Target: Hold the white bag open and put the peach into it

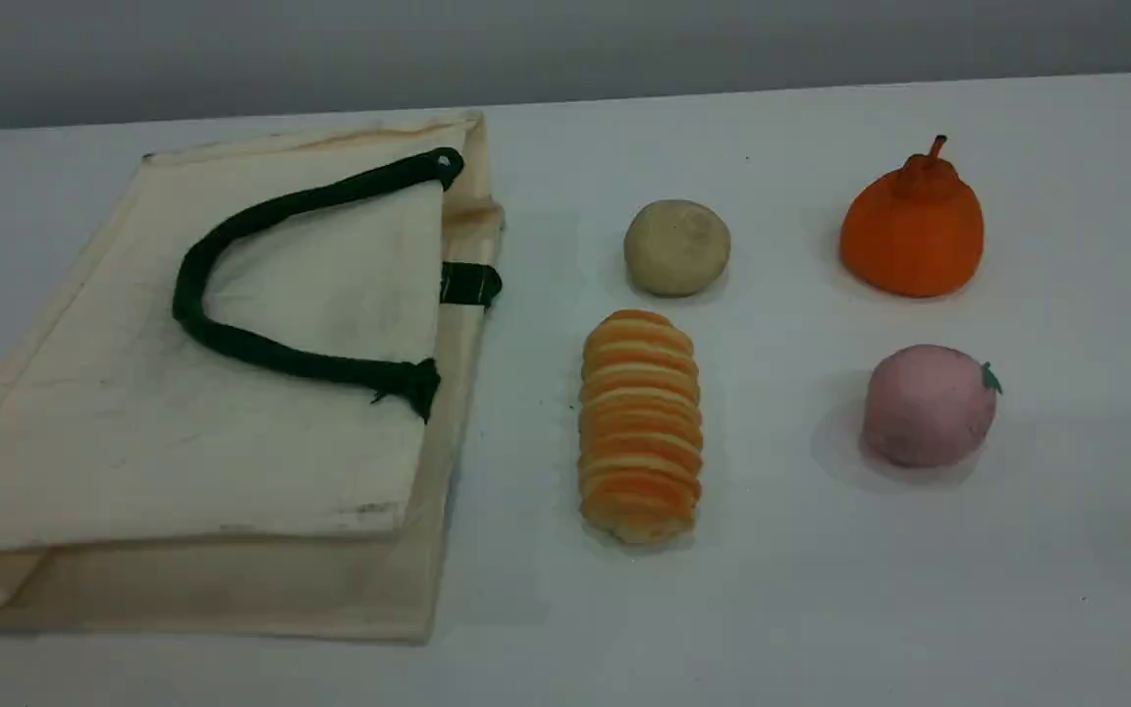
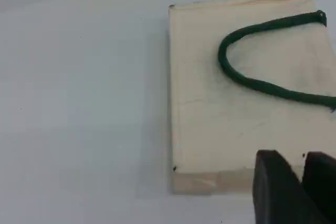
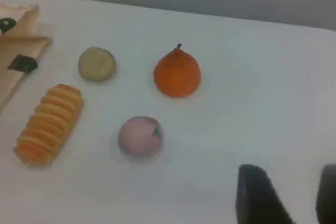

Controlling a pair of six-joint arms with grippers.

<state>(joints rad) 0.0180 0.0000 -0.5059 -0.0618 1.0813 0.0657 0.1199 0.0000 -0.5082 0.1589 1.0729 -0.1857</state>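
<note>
Peach [image 3: 140,137] sits well apart from right gripper [image 3: 291,195] — ahead-left (untouched).

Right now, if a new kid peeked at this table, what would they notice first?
Probably the big white bag, lying flat on the left side of the table with its dark green rope handle curled on top. Next comes the bright orange fruit at the far right, with the pink peach nearer the camera. The stripy orange bread roll lies in the middle.
</note>
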